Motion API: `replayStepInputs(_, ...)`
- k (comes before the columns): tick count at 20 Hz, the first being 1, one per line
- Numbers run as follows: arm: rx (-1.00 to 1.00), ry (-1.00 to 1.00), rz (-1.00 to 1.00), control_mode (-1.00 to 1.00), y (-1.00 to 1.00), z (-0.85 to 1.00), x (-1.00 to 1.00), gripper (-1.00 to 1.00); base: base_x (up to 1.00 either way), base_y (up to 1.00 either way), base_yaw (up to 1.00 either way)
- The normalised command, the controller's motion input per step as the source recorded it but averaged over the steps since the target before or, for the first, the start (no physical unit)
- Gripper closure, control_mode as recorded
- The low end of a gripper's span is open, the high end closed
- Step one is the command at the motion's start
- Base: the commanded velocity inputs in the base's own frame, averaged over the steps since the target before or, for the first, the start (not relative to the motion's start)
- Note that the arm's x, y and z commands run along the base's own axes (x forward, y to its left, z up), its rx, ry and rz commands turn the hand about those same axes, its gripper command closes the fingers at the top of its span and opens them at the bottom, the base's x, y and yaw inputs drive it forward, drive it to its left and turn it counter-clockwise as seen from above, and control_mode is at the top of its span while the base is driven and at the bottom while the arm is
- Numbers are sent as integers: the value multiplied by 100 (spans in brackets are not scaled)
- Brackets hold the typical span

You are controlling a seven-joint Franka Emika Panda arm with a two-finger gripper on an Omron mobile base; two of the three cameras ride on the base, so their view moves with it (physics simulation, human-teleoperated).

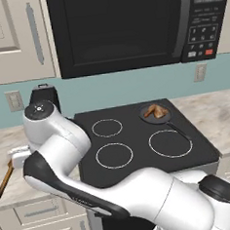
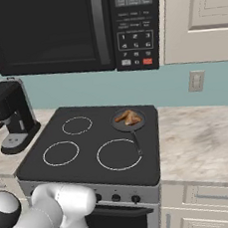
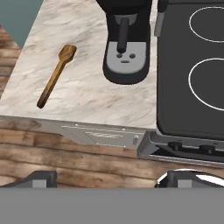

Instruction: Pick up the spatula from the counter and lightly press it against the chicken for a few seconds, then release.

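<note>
Wooden spatula (image 3: 56, 82): lies flat on the marble counter (image 3: 87, 100), left of the coffee machine (image 3: 126, 43) and apart from it.
Long axis: diagonal in the hand view; the blade end lies toward the back of the counter (leaning slightly toward the coffee machine), and the handle end toward the counter's front edge.
Gripper (image 3: 111, 180): jaws spread wide, with nothing between them and nothing touched. It hangs out past the counter's front edge, seen against the wood floor, well apart from the spatula.
Chicken (image 2: 129, 117): rests in a small dark pan (image 2: 137, 125) on the rear right burner of the black stove (image 2: 88, 131).
</note>
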Motion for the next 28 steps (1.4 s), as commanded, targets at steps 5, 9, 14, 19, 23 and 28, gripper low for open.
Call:
replayStepInputs(5, 4, -3, 0, -100, 9, -28, 0, -100, 0, 0, 0)
replayStepInputs(9, 0, -8, 2, -100, 5, -36, 0, -100, 0, 0, 0)
replayStepInputs(14, 0, -12, 1, -100, 7, -22, 0, -100, 0, 0, 0)
replayStepInputs(19, 0, -5, 1, -100, 5, 0, 1, -100, 0, 0, 0)
replayStepInputs(23, 2, 0, 2, -100, 6, 0, 4, -100, 0, 0, 0)
replayStepInputs(28, 2, 0, 0, -100, 17, 0, 6, -100, 0, 0, 0)
